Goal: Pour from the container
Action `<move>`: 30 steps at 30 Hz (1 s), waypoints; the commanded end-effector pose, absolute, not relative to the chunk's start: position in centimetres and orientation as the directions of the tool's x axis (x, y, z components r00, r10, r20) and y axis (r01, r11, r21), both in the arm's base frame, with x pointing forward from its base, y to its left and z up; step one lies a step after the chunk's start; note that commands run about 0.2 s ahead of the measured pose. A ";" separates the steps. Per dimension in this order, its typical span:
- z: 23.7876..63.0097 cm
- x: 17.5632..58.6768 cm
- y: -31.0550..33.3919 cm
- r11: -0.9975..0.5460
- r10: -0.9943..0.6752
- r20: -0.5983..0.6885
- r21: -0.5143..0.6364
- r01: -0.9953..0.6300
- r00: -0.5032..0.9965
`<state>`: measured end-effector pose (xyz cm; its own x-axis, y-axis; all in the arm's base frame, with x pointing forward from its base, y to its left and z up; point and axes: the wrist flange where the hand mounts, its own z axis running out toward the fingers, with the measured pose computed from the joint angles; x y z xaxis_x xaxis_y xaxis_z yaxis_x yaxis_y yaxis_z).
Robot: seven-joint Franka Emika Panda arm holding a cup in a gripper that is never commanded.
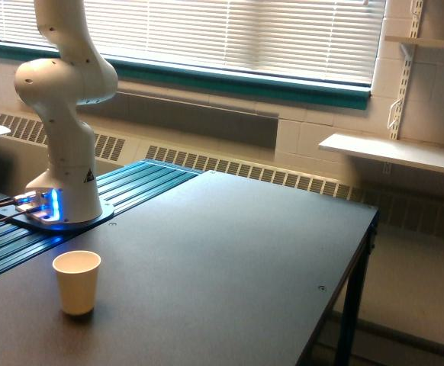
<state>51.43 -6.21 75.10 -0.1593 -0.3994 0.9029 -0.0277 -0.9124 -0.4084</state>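
Observation:
Only the base and lower links of my white arm [65, 114] show, at the exterior view's left; the arm rises out of the top of the frame. My gripper is out of view, and so is the clear container with pinkish-red and yellowish contents. An opaque cream paper cup [77, 281] stands upright on the dark table [230, 259] in front of the arm's base, and its inside is partly visible from here.
The arm's base [58, 213] glows blue on a ribbed teal strip [130, 187]. The table's edge [344, 290] drops off at the exterior view's right. A window with blinds [230, 34] and wall shelves [397, 152] lie behind.

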 end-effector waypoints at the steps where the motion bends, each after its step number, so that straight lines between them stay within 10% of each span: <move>1: 74.1 52.6 -6.2 -0.946 -0.306 0.950 -0.311 -0.089 -0.064; 30: 60.7 40.9 -16.6 -0.865 -0.362 0.805 -0.103 -0.490 0.470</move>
